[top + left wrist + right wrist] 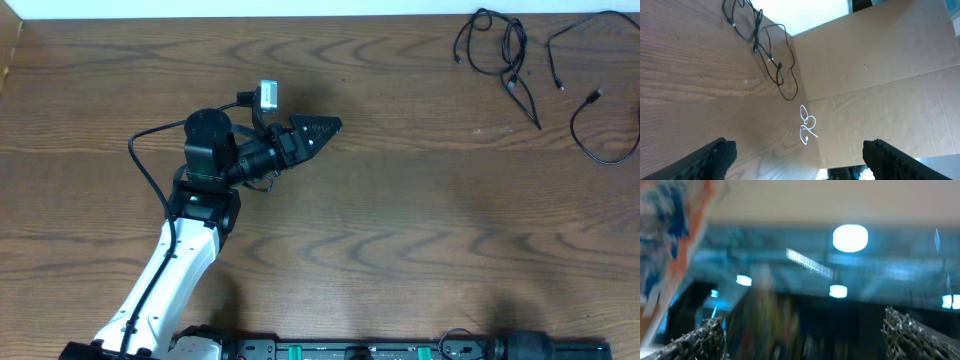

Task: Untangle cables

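Note:
The black cables (497, 50) lie in a loose tangle at the table's far right, with another black loop (603, 120) beside them. In the left wrist view the black cables (762, 47) lie far ahead, and a small white cable (807, 128) is curled near the table's edge. My left gripper (322, 128) hovers mid-table, pointing right, well short of the cables. Its fingers (715, 157) stand wide apart around the left gripper (800, 165), holding nothing. My right gripper (807, 337) is open and empty, facing the room's ceiling lights; it is out of the overhead view.
A brown cardboard wall (880, 75) stands along the table's edge behind the white cable. The wooden table (420, 230) stretches between my left gripper and the cables. The arm bases' rail (400, 350) runs along the front edge.

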Controlling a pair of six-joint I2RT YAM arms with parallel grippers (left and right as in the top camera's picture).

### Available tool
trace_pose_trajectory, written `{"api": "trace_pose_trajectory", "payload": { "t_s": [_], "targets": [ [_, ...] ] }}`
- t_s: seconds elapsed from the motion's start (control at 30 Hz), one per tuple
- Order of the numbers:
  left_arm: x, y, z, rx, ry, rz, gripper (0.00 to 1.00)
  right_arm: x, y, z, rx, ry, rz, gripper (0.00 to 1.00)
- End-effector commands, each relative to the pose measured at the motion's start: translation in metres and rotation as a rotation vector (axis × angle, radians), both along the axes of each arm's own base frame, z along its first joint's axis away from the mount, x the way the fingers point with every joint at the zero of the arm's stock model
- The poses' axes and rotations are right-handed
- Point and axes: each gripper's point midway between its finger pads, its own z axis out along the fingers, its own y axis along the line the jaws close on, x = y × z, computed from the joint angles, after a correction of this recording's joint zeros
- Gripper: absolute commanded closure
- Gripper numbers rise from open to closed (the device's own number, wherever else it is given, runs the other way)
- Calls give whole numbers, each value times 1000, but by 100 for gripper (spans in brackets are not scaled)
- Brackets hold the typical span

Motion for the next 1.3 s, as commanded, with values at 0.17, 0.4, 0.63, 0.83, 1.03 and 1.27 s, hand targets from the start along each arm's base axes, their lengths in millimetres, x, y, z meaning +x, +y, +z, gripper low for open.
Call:
{"api": "trace_pose_trajectory", "payload": {
  "t_s": [0.17,0.4,0.63,0.83,1.03,1.27],
  "targets": [
    [0,0,10,3,-48,-10,12,111,-12,-96,68,341,17,1],
    [0,0,10,3,-48,-10,12,178,-30,-184,192,537,-2,1],
    [0,0,10,3,-48,-10,12,210,-57,-253,418,665,-47,1],
    [0,0,10,3,-48,-10,12,222,-60,-290,430,733,-70,1],
    [0,0,10,3,-48,-10,12,232,-68,-337,458,813,-117,1],
    [0,0,10,3,-48,-10,12,233,-73,-359,483,876,-153,1]
  ]
}}
